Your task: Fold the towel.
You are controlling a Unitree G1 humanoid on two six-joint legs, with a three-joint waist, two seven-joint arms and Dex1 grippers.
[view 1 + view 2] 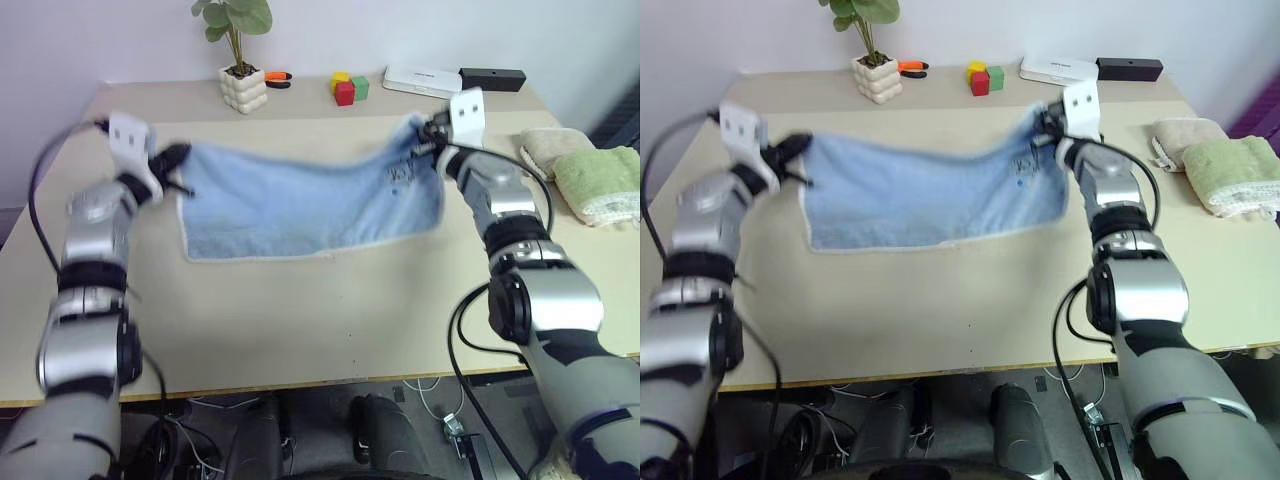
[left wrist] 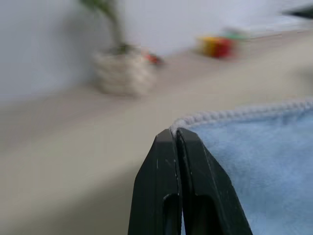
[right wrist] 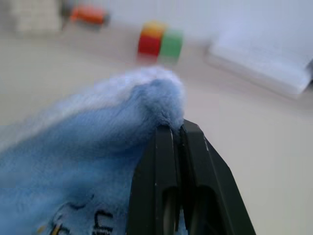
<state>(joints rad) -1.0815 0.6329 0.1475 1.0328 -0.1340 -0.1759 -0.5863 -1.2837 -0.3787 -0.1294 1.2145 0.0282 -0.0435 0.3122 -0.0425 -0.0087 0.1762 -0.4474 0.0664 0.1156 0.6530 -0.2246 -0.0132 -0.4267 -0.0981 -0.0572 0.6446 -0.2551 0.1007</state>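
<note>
left hand (image 1: pixel 172 160): clamped on towel (image 1: pixel 300 205) corner | right hand (image 1: pixel 432 135): clamped on opposite corner

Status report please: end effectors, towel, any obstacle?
Left end effector and right end effector shut on towel corners. Towel lifted, near hem on table. No obstacle.

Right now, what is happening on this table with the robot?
The robot is folding a blue towel. Each claw is shut on one corner of it: the left claw on the left corner, the right claw on the right one. Both corners are lifted, while the near edge of the towel lies on the table. Two folded towels rest at the right.
</note>
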